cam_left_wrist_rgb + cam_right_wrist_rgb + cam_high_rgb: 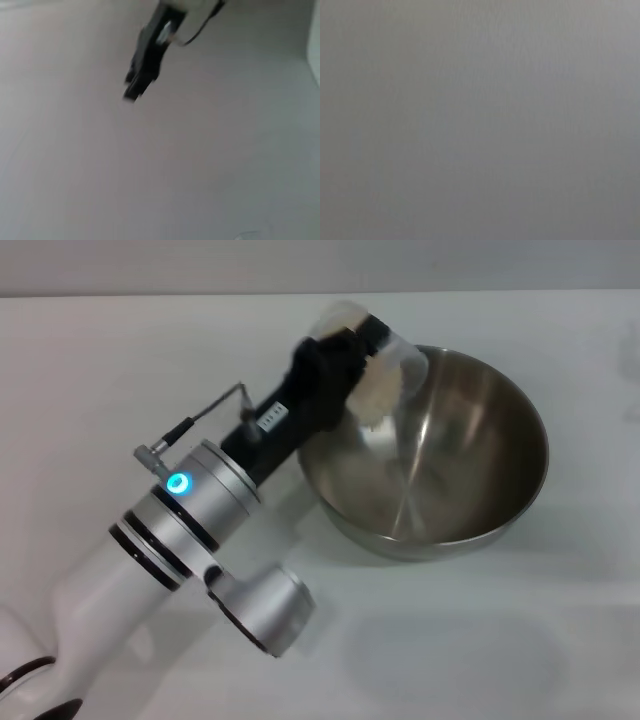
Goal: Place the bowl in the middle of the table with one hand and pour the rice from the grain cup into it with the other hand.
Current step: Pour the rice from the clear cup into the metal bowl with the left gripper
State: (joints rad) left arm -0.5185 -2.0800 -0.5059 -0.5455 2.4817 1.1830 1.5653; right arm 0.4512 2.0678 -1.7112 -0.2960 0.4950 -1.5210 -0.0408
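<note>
The steel bowl [470, 490] stands on the white table [100, 360], right of centre in the head view. My left gripper [345, 352] is shut on the clear grain cup [392, 360] and holds it tipped on its side over the bowl's far-left rim. Pale rice [375, 392] is heaped at the cup's mouth, just above the inside of the bowl. In the left wrist view a black gripper [141, 70] on a white arm hangs farther off over the table; it looks like my right gripper. The right wrist view is plain grey.
My left arm [190, 510] reaches in diagonally from the lower left, with a thin cable [200, 415] looping off its wrist. The table's far edge [150, 295] runs along the top of the head view.
</note>
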